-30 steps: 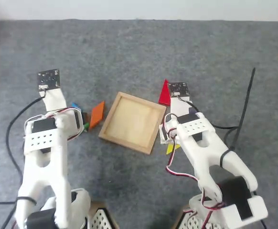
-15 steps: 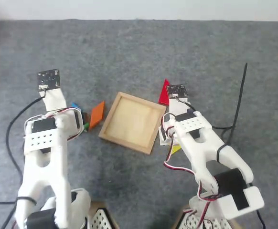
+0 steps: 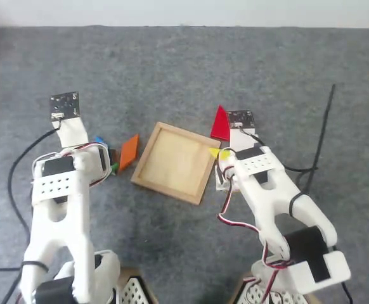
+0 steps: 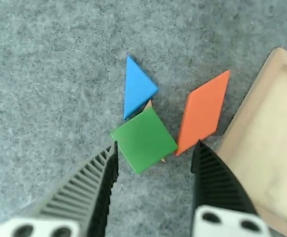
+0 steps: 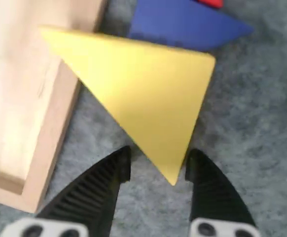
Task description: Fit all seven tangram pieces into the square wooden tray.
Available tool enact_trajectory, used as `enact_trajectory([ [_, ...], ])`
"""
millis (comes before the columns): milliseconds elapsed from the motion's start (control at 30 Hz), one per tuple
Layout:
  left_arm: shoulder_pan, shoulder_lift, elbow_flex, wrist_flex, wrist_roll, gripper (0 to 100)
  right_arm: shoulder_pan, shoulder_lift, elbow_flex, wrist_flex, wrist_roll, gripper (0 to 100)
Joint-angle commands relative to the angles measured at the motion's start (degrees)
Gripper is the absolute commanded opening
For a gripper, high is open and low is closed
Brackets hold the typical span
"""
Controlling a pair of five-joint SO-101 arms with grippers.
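Underneath, grey carpet (image 3: 172,69) — pale strip (image 3: 184,11) beyond, wooden tray (image 3: 165,190) mid-table

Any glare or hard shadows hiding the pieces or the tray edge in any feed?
High view: even light, no glare on the wooden tray, soft shadows on the carpet. Left wrist view: green square and orange piece evenly lit. Right wrist view: yellow triangle throws a thin shadow beneath it, no glare.

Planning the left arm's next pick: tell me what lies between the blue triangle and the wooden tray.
The orange parallelogram lies between the blue triangle and the wooden tray, as the left wrist view shows.
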Motion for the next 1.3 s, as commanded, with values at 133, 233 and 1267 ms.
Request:
enact_trajectory([
  [133,-0.26,-2.20,-0.31,-1.05,0.26,24,0.13,-8.22,-1.32,3.56,-0.53,13.6],
  [233,-0.26,-2.20,-0.22,-1.05,0.26,24,1.71,-11.82,-1.32,3.91,0.44,13.7],
  [1267,-0.09,-2.20,0.31,-1.14,0.26,24,-2.07,-3.12,-2.46,-6.81,27.25,44.6],
])
